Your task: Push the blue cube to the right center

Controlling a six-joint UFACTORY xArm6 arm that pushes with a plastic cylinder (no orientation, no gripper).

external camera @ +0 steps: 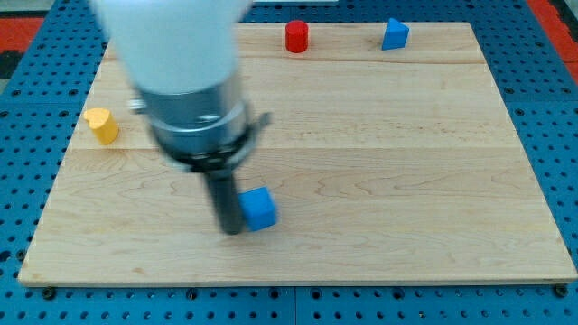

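The blue cube point(259, 208) lies on the wooden board point(406, 162), left of centre and near the view's bottom. My tip point(230, 230) is at the end of the dark rod, touching or almost touching the cube's left side. The arm's white and grey body hangs over the board's upper left and hides what lies under it.
A red cylinder point(296, 37) stands at the board's top edge near the middle. A blue block of angular shape point(395, 34) stands at the top right. A yellow block point(103, 125) lies at the left edge. Blue perforated table surrounds the board.
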